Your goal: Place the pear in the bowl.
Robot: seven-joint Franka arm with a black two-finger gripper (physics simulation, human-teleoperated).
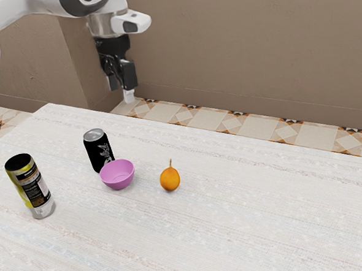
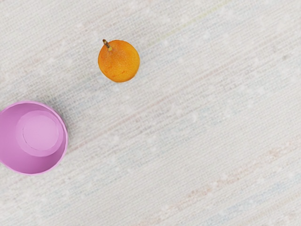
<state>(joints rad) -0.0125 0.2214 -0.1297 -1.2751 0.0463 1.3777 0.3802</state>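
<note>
The pear (image 1: 169, 179) rests near the bowl (image 1: 118, 176), stem up; an off-centre pinch on its round sides could roll it. Just behind the bowl, the can (image 1: 98, 150) may get clipped by a low approach. High beyond the bowl, the end effector (image 1: 120, 93) hangs empty, fingers apart.

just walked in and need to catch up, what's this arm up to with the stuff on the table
The robot arm is meant to put the pear in the pink bowl, but it isn't handling either one right now. Its end effector hangs in the air above the level of the table. The pear sits on the table beside the bowl, not touching it, and the bowl is empty. A black can and a yellow-and-black can stand nearby.
</note>
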